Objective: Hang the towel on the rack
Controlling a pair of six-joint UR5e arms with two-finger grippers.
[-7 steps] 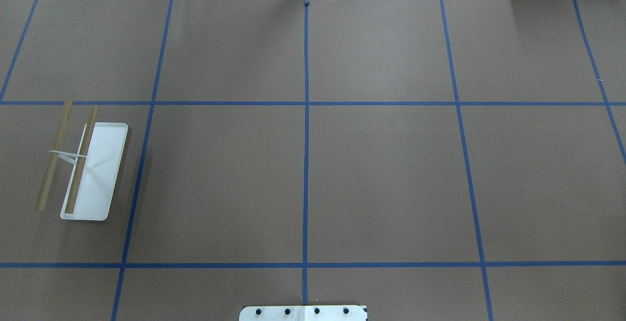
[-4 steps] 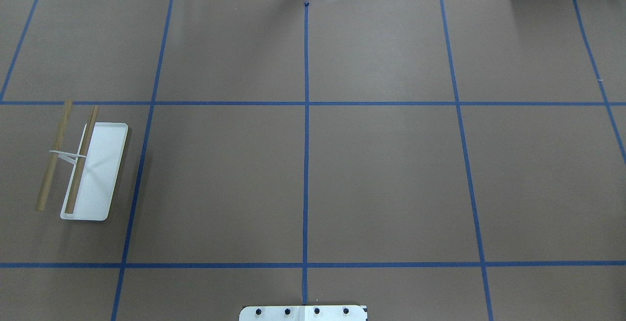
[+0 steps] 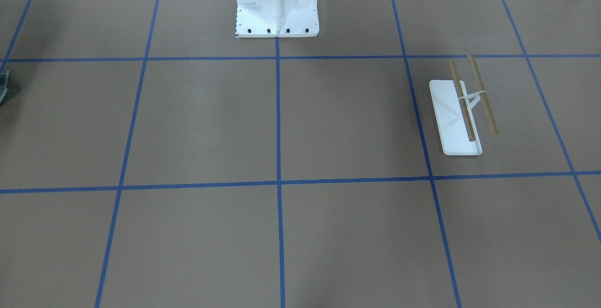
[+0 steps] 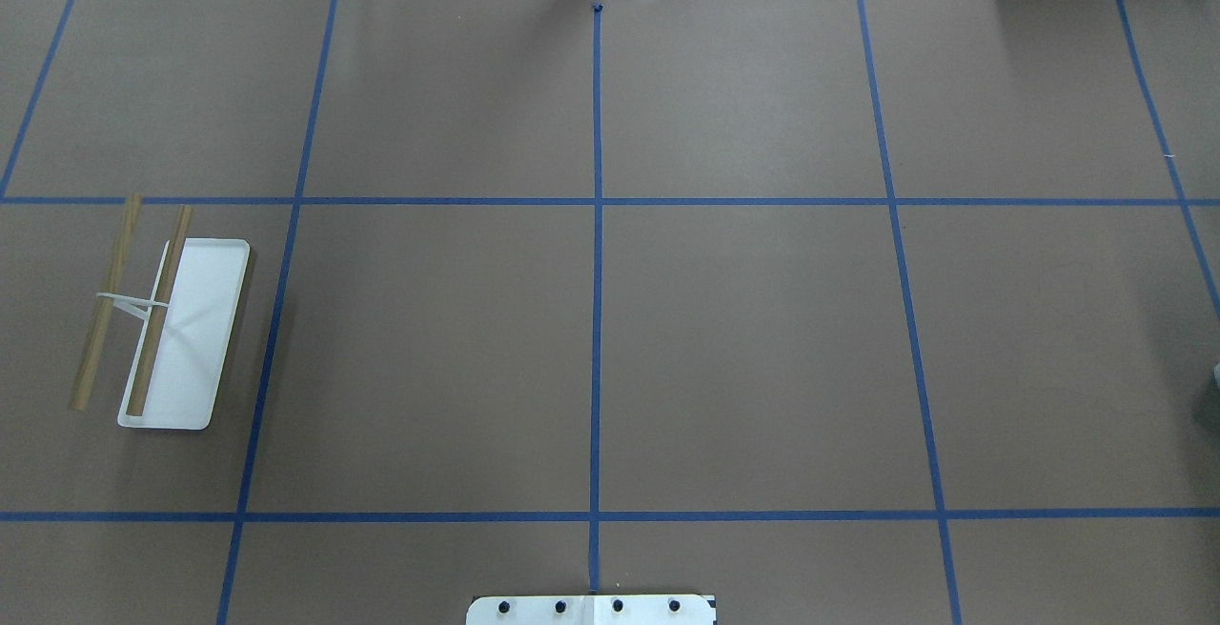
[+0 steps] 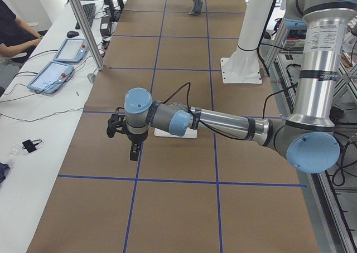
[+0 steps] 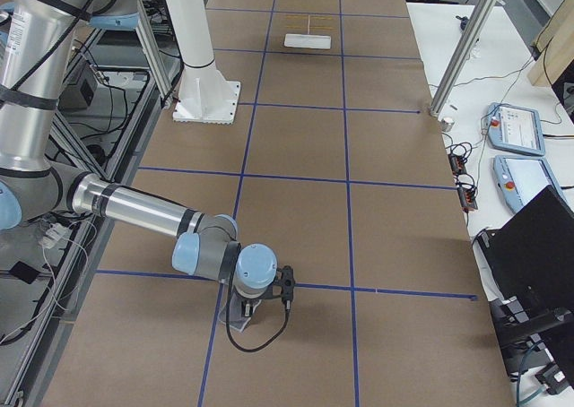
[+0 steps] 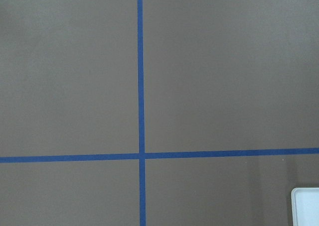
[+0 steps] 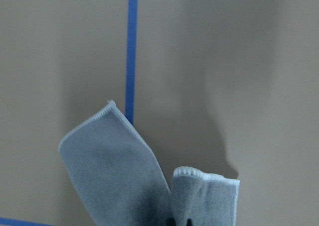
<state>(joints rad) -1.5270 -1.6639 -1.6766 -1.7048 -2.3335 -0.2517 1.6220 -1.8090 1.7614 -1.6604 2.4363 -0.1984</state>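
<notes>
The rack (image 4: pixel 162 320) stands on the table's left side, with a white tray base and two wooden rods; it also shows in the front view (image 3: pixel 462 111). The towel (image 8: pixel 124 181) is grey with a pale stitched edge and hangs bunched from my right gripper (image 8: pixel 178 221), which is shut on it at the far right end of the table (image 6: pixel 240 312). A sliver of the towel shows at the front view's left edge (image 3: pixel 2 85). My left gripper (image 5: pixel 133 151) hovers over the table beside the rack; I cannot tell whether it is open or shut.
The white bolted robot pedestal (image 3: pixel 277 7) stands at the table's robot side. Blue tape lines (image 4: pixel 597 320) divide the brown table cover. Operator consoles (image 6: pixel 516 147) and an aluminium post (image 6: pixel 462 48) stand along the far edge.
A small grey bit and a shadow have appeared at the right edge of the overhead view. The rack has not moved.
</notes>
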